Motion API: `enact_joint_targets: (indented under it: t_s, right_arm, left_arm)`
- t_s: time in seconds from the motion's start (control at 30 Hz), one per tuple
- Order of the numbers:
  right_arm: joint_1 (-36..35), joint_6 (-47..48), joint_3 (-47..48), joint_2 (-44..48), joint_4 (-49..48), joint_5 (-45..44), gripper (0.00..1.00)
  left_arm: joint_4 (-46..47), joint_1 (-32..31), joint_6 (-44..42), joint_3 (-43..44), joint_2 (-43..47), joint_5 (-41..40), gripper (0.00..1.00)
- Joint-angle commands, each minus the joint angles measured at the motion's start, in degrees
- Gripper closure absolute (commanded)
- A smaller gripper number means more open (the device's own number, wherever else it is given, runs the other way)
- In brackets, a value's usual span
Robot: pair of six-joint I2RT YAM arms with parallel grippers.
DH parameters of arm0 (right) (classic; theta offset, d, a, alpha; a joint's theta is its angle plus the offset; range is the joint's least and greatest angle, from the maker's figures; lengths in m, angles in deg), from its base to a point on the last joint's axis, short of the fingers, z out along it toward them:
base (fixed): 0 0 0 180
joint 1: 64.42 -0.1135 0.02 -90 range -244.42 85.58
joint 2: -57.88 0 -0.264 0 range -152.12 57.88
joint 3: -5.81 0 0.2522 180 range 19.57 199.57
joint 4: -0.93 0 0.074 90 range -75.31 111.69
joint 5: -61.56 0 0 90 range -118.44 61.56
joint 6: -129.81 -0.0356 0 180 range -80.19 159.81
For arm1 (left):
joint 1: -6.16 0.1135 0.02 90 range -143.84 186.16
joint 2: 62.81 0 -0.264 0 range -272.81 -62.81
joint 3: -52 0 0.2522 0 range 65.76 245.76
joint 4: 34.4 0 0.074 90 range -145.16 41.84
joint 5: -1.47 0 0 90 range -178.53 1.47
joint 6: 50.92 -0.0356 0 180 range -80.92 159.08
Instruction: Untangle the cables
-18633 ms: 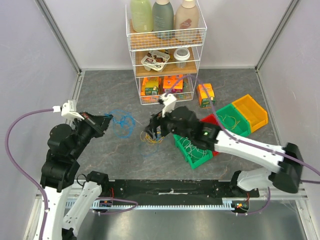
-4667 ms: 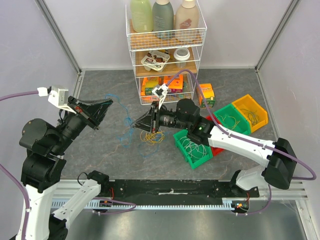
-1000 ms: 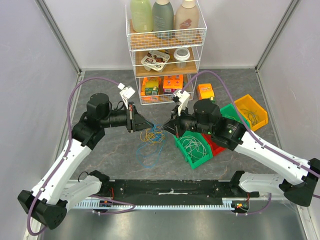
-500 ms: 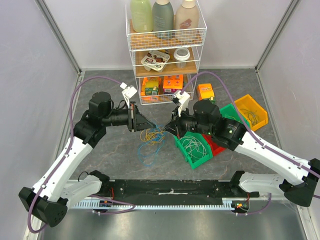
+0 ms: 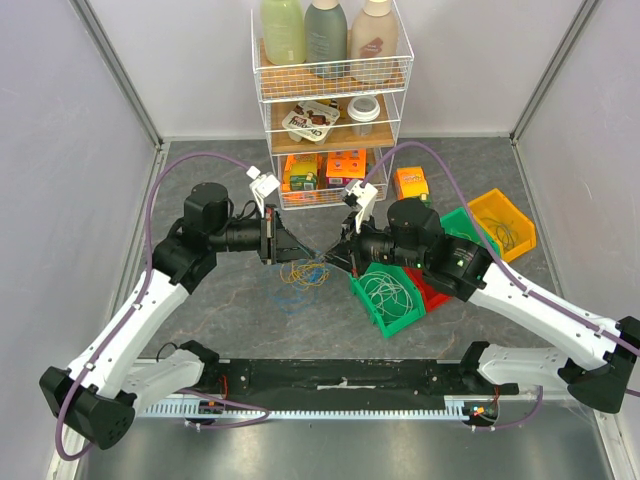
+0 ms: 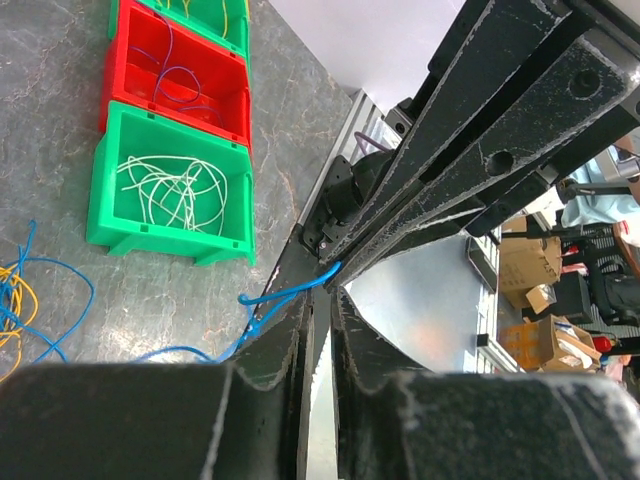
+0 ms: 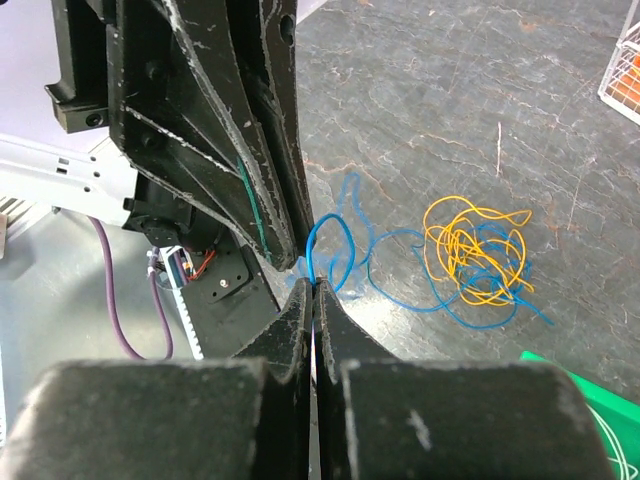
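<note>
The cables (image 5: 303,272) are a small yellow and blue tangle on the grey table between the two arms. In the right wrist view the yellow coil (image 7: 478,250) lies on the table with the blue cable (image 7: 330,235) running up out of it in a loop. My right gripper (image 7: 314,283) is shut on that blue loop at its very tips. My left gripper (image 6: 322,292) points tip to tip at the right one, its jaws a narrow slit apart with the blue cable pinched at their tips. The blue cable (image 6: 285,293) runs past the outside of its left finger.
A green bin (image 5: 390,325) of white cables sits just right of the tangle, under the right arm. Behind it are a red bin (image 6: 180,75), a second green bin (image 5: 465,240) and a yellow bin (image 5: 505,225). A wire shelf rack (image 5: 330,100) stands at the back, with an orange box (image 5: 411,185) beside it.
The left gripper has moved right, up to the right gripper's tips, and its jaws have parted slightly. The blue loop that lay on the table has been drawn up toward the tangle.
</note>
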Motion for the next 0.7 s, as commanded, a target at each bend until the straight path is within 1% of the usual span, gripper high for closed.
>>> enact_joint_targets:
  t_s: [0.0,0.07,0.13,0.2,0.27,0.3,0.37,0.4,0.43,0.47,0.5,0.53,0.57,0.63,0.67]
  right_arm:
    - [-0.27,-0.38,1.26,0.81,-2.75,3.07,1.0]
    - [-0.27,-0.47,1.09,0.28,-2.83,3.43,1.0]
    - [-0.27,-0.99,0.47,0.28,-3.1,1.94,1.0]
    - [-0.36,-1.69,-0.32,0.46,-3.1,-0.17,1.0]
    - [-0.36,-2.22,-0.93,0.98,-3.01,-2.97,1.0]
    - [-0.36,-2.75,-1.28,1.77,-3.1,-5.34,1.0]
    - [-0.36,-3.02,-1.12,3.7,-2.75,-9.3,1.0]
    - [-0.36,-3.1,-0.24,4.58,-1.7,-11.93,1.0]
    - [-0.36,-3.02,1.07,5.54,-0.65,-13.7,1.0]
    - [-0.36,-3.02,2.3,6.68,1.36,-17.54,1.0]
    - [-0.36,-2.76,3.97,7.48,2.95,-20.45,1.0]
    - [-0.36,-2.41,5.55,8.1,4.97,-24.05,1.0]
    - [-0.36,-1.62,7.83,8.54,7.42,-27.13,1.0]
    - [-0.36,-0.47,13.53,8.89,12.34,-35.99,1.0]
    - [-0.36,0.23,16.35,8.63,15.07,-40.04,1.0]
  left_arm:
    - [-0.12,-0.27,-1.34,1.37,-0.11,0.69,0.83]
    - [0.4,-0.27,-0.9,1.37,-0.12,0.78,0.85]
    - [0.14,-0.35,-0.81,1.55,-0.12,-1.05,0.88]
    - [-1.96,-0.35,-1.42,2.42,-0.2,-2.81,0.88]
    - [-4.94,-0.26,-2.82,3.39,0.06,-5.27,0.86]
    - [-5.83,-0.27,-3.62,3.39,0.67,-6.76,0.81]
    - [-6.63,-0.27,-4.76,2.78,2.86,-9.84,0.67]
    - [-6.45,-0.27,-4.94,2.34,4.53,-11.16,0.58]
    - [-5.76,-0.27,-5.2,1.73,6.28,-12.13,0.53]
    - [-5.23,-0.27,-5.21,1.46,7.95,-13.44,0.45]
    - [-4.35,-0.27,-4.94,1.03,9.8,-14.15,0.4]
    - [-3.73,-0.27,-4.85,0.93,11.38,-14.68,0.27]
    - [-3.03,-0.27,-4.51,0.93,12.7,-15.3,0.25]
    - [-1.62,-0.35,-4.24,1.11,15.43,-16.17,0.15]
    - [-1.18,-0.35,-4.24,1.37,16.66,-16.88,0.13]
